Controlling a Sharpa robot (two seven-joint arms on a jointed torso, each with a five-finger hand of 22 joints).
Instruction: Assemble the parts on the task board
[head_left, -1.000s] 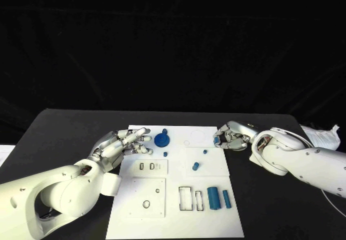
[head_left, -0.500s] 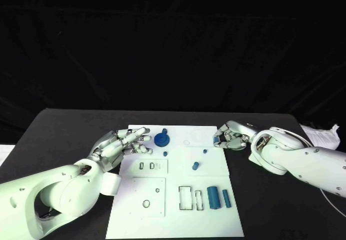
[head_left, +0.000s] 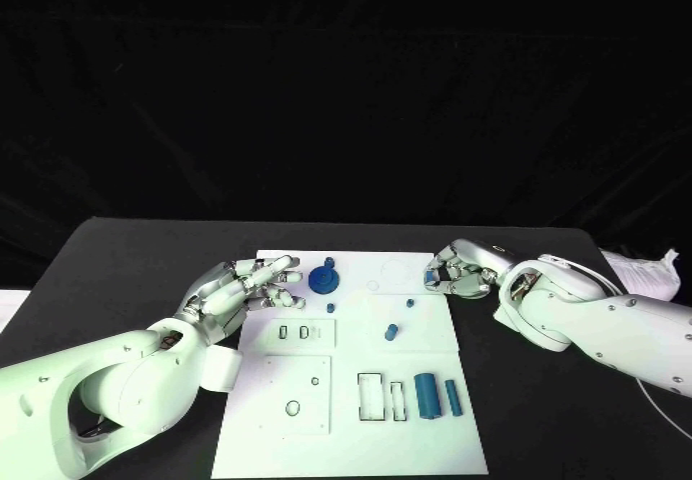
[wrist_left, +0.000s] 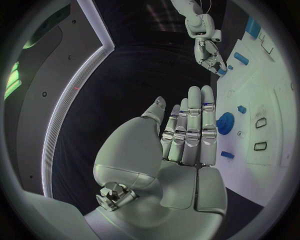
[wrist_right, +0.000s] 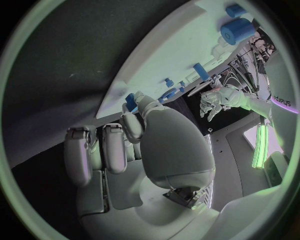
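the right hand sits curled at the task board's right edge, and its fingers cover whatever lies under them; a small blue piece peeks out at its fingertips, too little of it showing to tell its shape. the left hand overlaps the board's left edge and hides that strip. the board's near edge is just in view above the picture's bottom. the small blue parts mid-board are too tiny to make out.

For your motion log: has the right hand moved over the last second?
Yes, slightly: the right hand has crept inward over the task board.
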